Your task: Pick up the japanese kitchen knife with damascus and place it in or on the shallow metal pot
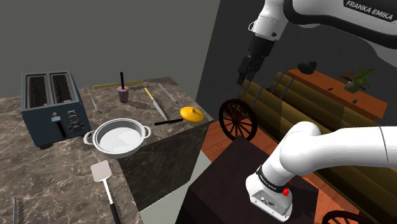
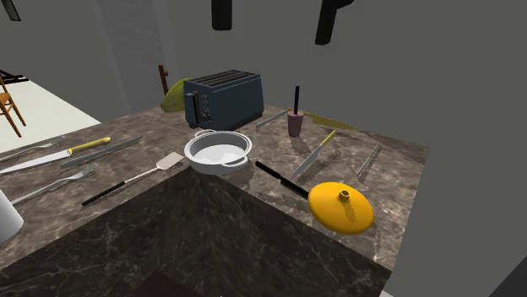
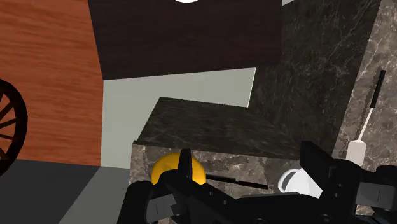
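The knife (image 1: 154, 102) lies flat on the marble counter (image 1: 165, 137), with a yellowish handle and a long grey blade (image 2: 309, 159), between a purple cup (image 1: 122, 94) and a yellow lid (image 1: 191, 114). The shallow metal pot (image 1: 118, 137) with two side handles stands in front of the toaster; its rim (image 2: 218, 154) is round and its inside is pale. My gripper (image 1: 245, 69) hangs high in the air, off the counter's edge at the shoulder view's right, well away from the knife. In the wrist view the fingers (image 3: 185, 170) stand apart with nothing between them.
A dark blue toaster (image 1: 53, 105) stands at the counter's far left. A white spatula (image 1: 105, 182) lies near the front edge. A black-handled utensil under the yellow lid (image 2: 340, 207) sits by the corner. A second knife (image 2: 52, 156) and forks lie further along. A wagon wheel (image 1: 236, 121) stands beside the counter.
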